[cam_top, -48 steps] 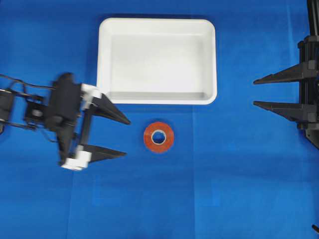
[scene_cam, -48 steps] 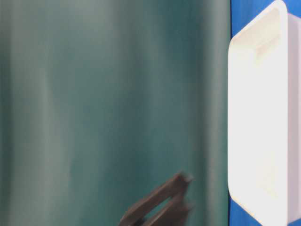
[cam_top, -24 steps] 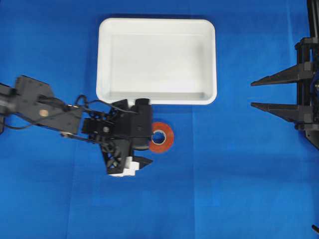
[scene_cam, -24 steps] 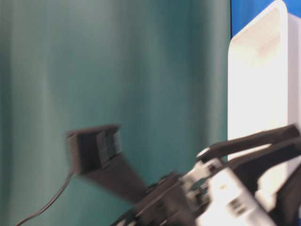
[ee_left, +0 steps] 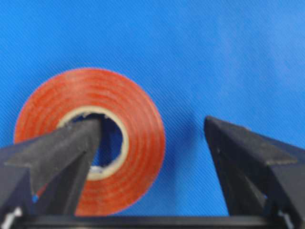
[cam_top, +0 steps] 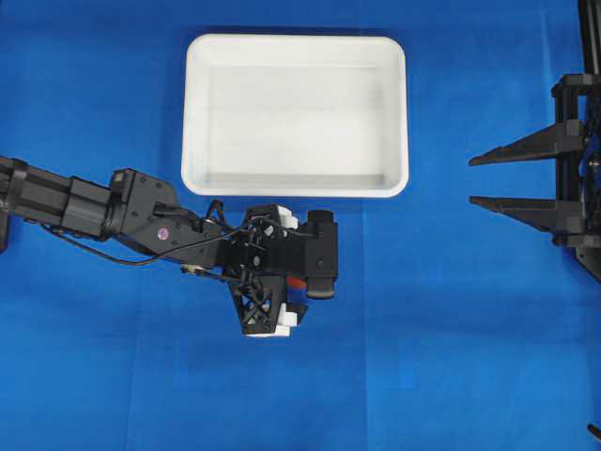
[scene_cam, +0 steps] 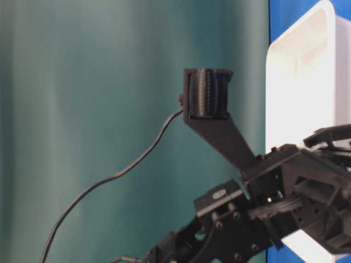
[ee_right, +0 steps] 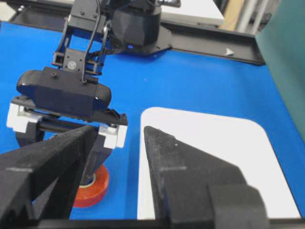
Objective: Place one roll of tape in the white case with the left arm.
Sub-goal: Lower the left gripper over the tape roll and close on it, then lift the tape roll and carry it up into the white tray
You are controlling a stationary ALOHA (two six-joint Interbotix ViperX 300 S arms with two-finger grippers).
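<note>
In your left wrist view, the left gripper [ee_left: 152, 143] has its fingers apart, one tip inside the hole of the roll of tape [ee_left: 126, 119] and the other on the blue cloth just beside the ring, so one wall lies between them, not yet pinched. The tape lies flat on the cloth, near the long near rim of the white case [cam_top: 296, 188], which holds nothing. Grasp, lift and placing all remain, I judge. At the right edge, the right gripper [cam_top: 488, 180] waits, fingers apart.
</note>
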